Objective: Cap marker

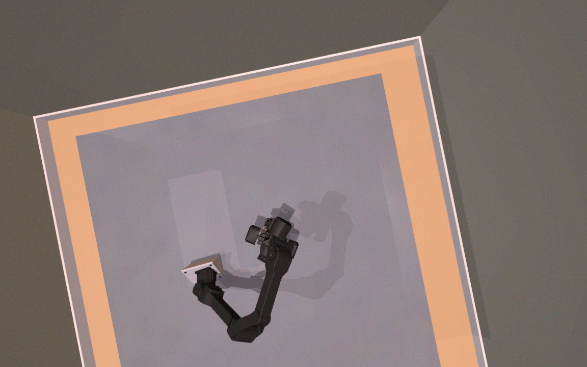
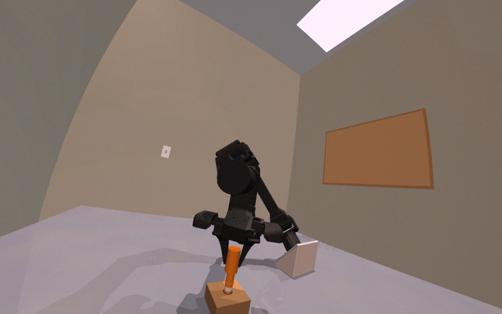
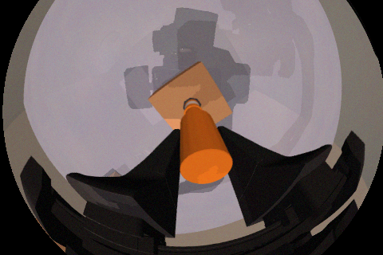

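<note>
My gripper (image 2: 232, 264) (image 3: 199, 132) is shut on the orange cap (image 2: 232, 257) (image 3: 206, 166), one finger on each side. The cap is nearly upright, closed end up, and lines up over the marker (image 2: 229, 278) (image 3: 192, 108). In the exterior view its lower edge overlaps the marker's upper body and hides the tip. How far the tip is inside cannot be told. The marker's orange collar and white band show below the cap, with a gap between cap and collar. The marker stands in the tan holder block (image 2: 239, 295) (image 3: 211, 84). In the top view the arm hides the block.
The arm's pale wedge-shaped base (image 1: 203, 269) (image 2: 306, 260) stands on the table (image 1: 150, 296) (image 2: 89, 234) to the left of the gripper in the top view. The arm (image 1: 270, 287) bends out from it and reaches over the block. The arm's shadows fall across the table.
</note>
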Robot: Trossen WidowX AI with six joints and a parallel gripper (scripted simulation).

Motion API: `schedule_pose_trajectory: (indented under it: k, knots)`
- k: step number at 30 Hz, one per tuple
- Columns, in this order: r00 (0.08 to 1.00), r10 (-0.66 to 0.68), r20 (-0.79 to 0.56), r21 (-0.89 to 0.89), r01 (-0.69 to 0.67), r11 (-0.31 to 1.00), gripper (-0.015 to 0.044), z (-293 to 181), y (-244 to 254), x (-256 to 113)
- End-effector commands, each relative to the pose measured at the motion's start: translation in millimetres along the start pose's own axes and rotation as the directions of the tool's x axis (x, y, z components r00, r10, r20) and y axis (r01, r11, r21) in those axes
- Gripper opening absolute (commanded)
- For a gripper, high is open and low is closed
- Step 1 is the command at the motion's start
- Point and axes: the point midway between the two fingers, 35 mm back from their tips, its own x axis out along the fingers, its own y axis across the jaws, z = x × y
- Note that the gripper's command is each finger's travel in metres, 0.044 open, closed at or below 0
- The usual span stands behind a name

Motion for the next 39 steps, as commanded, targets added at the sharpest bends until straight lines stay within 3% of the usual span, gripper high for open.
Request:
schedule_pose_trajectory:
  k: [1,21,37,39]
  knots:
    - [1.000,-0.004,-0.001,-0.004,0.004,1.000,0.0000,-0.2,0.1,7.5]
    - [1.000,-0.004,-0.002,-0.004,0.004,1.000,0.0000,-1.5,0.5,25.7]
    - [1.000,0.000,-0.002,0.001,0.000,1.000,0.0420,-1.3,0.8,25.1]
    - [1.000,0.000,-0.002,0.001,0.000,1.000,0.0440,-1.3,0.8,25.1]
